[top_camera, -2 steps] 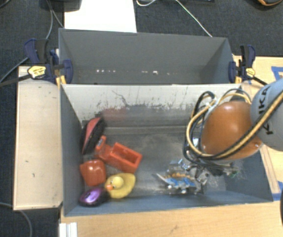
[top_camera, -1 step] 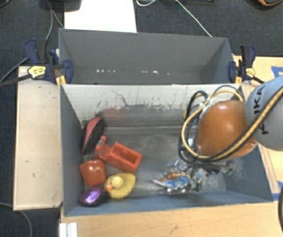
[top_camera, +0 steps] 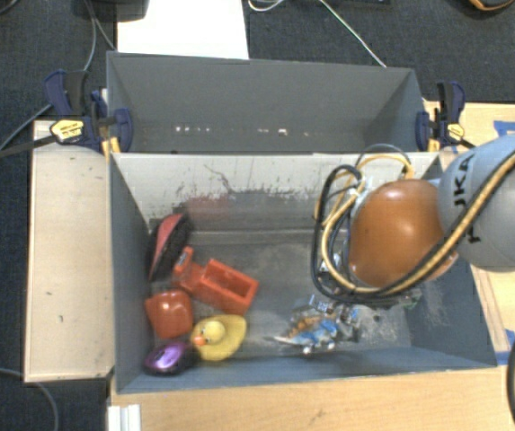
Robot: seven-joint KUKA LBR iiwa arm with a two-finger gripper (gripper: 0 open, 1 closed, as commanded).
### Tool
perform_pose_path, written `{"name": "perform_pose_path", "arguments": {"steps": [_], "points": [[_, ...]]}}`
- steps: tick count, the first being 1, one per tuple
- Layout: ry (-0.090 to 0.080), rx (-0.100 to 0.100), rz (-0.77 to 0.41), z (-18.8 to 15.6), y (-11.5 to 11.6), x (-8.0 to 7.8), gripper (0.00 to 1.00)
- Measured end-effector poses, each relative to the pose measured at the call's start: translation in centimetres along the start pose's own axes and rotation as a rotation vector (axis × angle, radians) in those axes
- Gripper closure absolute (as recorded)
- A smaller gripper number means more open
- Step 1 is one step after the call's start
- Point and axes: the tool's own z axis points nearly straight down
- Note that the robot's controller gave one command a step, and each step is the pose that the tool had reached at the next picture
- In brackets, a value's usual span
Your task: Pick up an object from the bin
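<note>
My gripper (top_camera: 323,324) is down near the bin floor, by the front wall and a little right of the middle, below the arm's wrist. Nothing can be made out in its grasp. The nearest loose thing is a yellow rubber duck (top_camera: 218,338) with an orange beak, lying to its left and apart from it. Behind the duck sits an orange-red open box (top_camera: 222,283). A red apple-like toy (top_camera: 169,312) rests left of the duck.
A shiny purple object (top_camera: 165,358) lies in the front left corner. A red and black oval thing (top_camera: 169,244) leans against the left wall. The arm and its cables cover the bin's right part.
</note>
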Motion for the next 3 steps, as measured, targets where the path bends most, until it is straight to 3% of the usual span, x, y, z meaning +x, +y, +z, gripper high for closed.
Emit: {"name": "perform_pose_path", "arguments": {"steps": [3], "points": [[0.006, -0.009, -0.007, -1.1, 0.3, 0.1, 1.00]]}}
